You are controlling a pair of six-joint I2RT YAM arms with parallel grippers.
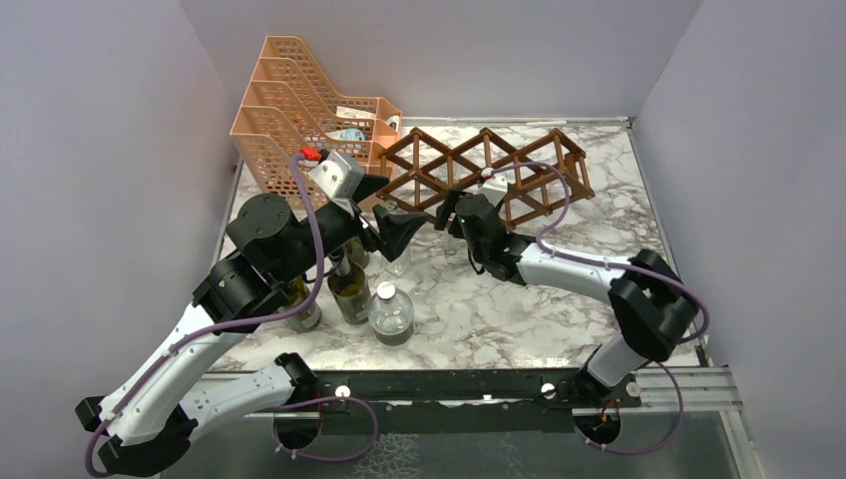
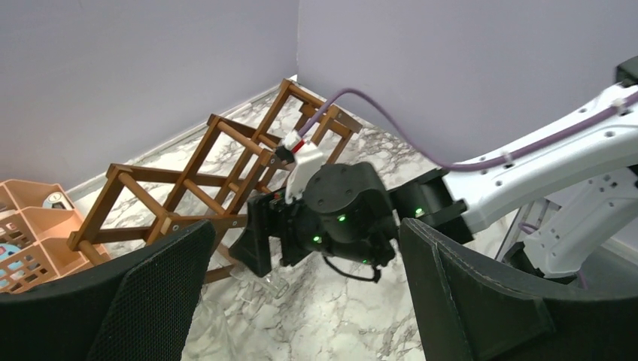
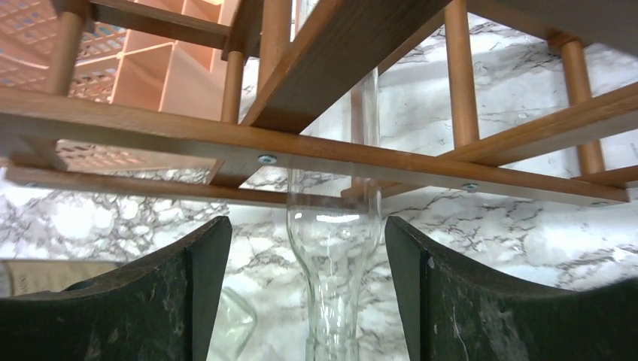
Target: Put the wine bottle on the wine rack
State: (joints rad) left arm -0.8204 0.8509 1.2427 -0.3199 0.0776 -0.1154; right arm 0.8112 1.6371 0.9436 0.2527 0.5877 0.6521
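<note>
The reddish-brown lattice wine rack [image 1: 499,172] stands at the back of the marble table. A clear glass wine bottle [image 3: 335,256] lies with its body under the rack's slats [image 3: 316,150] and its neck pointing out toward my right wrist camera. My right gripper [image 3: 305,252] is open, with a gap between the glass and each finger. In the left wrist view the bottle's neck [image 2: 268,284] pokes out of the rack [image 2: 188,188] below the right gripper's black head. My left gripper [image 2: 307,226] is wide open and holds nothing, high up to the left of the right gripper [image 1: 444,213].
A peach perforated file tray [image 1: 289,110] stands left of the rack. Beside my left arm stand a dark green bottle [image 1: 349,289], a clear capped bottle [image 1: 391,314] and another bottle [image 1: 302,309]. Lilac walls close in the left, back and right.
</note>
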